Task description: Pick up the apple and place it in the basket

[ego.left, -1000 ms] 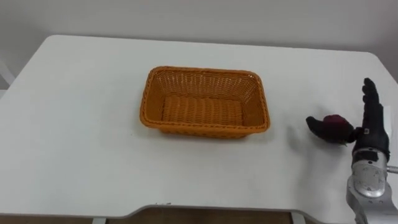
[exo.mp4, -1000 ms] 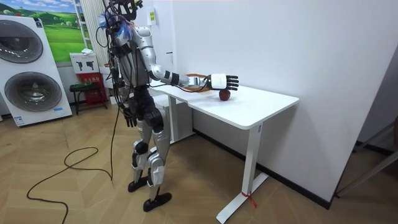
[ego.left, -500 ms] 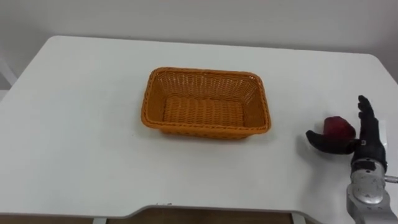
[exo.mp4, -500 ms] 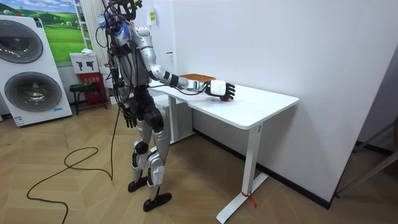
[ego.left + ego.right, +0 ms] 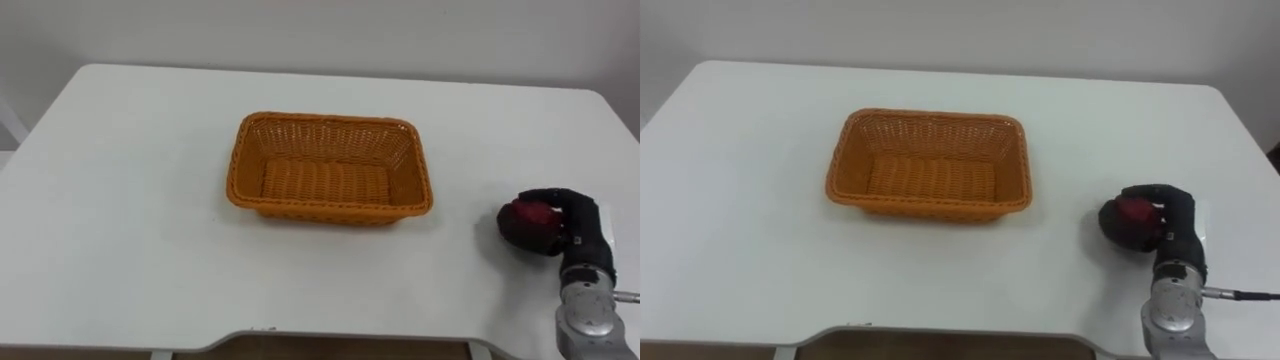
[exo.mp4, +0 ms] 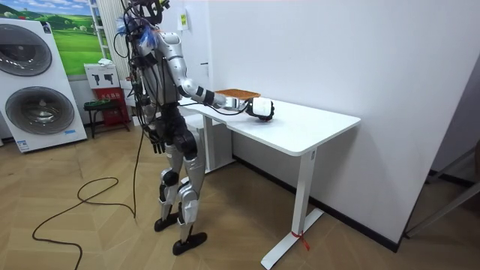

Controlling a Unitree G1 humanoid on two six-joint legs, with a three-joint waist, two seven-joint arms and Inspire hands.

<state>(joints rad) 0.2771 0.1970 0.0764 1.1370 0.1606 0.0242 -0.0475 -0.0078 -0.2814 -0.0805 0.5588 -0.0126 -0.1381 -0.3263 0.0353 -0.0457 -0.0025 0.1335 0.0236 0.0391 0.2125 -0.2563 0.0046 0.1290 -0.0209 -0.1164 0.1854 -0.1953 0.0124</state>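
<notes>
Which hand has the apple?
The right hand: its fingers curl round the apple on the table, right of the basket. The left hand hangs by the robot's side.

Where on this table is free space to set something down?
Bare table left of the basket, behind it, and along the front edge. The basket is empty. Crowded only far right: right hand closed round the apple.

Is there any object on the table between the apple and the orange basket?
No. The right hand is curled round the apple, and nothing visible stands on the table between it and the basket.
</notes>
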